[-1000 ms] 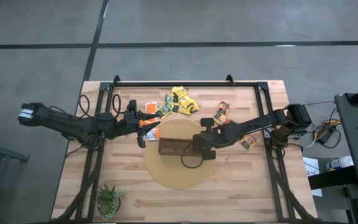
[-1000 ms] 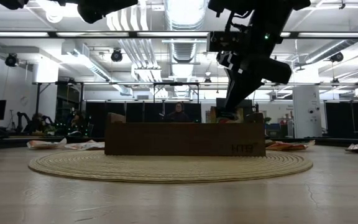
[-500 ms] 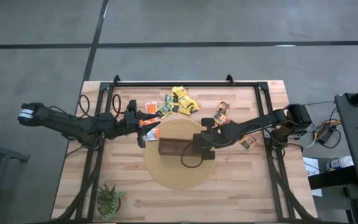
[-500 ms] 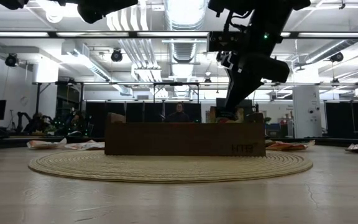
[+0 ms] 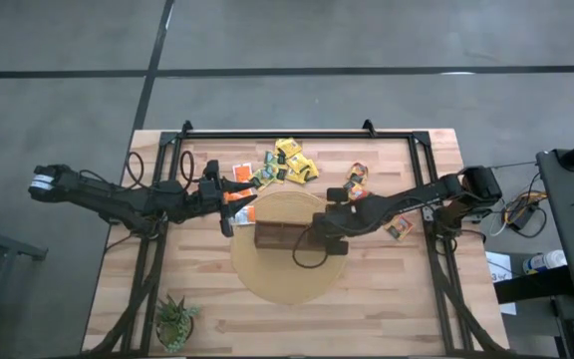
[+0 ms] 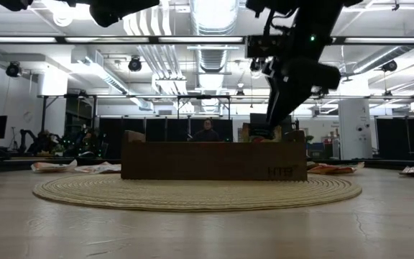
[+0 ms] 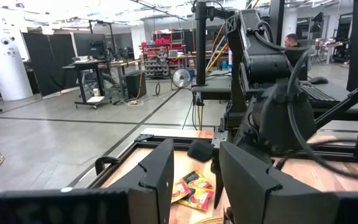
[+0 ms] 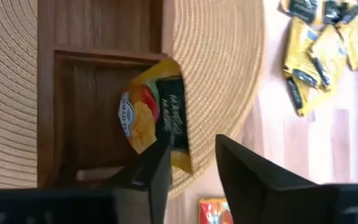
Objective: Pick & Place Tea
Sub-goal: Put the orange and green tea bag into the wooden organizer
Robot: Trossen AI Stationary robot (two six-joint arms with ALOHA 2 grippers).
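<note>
The long dark-brown box (image 5: 279, 236) stands on a round woven mat (image 5: 287, 269). My right gripper (image 8: 191, 149) hangs open over the box's right end (image 6: 264, 128), slanting down. Below it a mango tea sachet (image 8: 153, 118) lies in the end compartment, leaning over the box's wall (image 8: 163, 68) onto the mat side. Loose tea lies on the table's far part: a yellow heap (image 5: 293, 165) and orange sachets (image 5: 240, 170) (image 5: 356, 183). My left gripper (image 5: 235, 196) waits open and level left of the box, nothing between its fingers (image 7: 194, 155). My right gripper stands open over the mango sachet, coming from above at a slant. One fingertip (image 8: 157, 163) is right beside the sachet's near corner (image 8: 178, 160); whether they touch, I cannot tell. The sachet rests on the compartment's floor and the box's wall, not lifted.
A small potted plant (image 5: 175, 321) stands at the near left corner. One more sachet (image 5: 399, 229) lies under the right arm. A black frame (image 5: 297, 134) runs along the table's far and side edges. Bare wood lies in front of the mat.
My right gripper has opened above the box's right end while staying in place there. My left arm has kept still.
</note>
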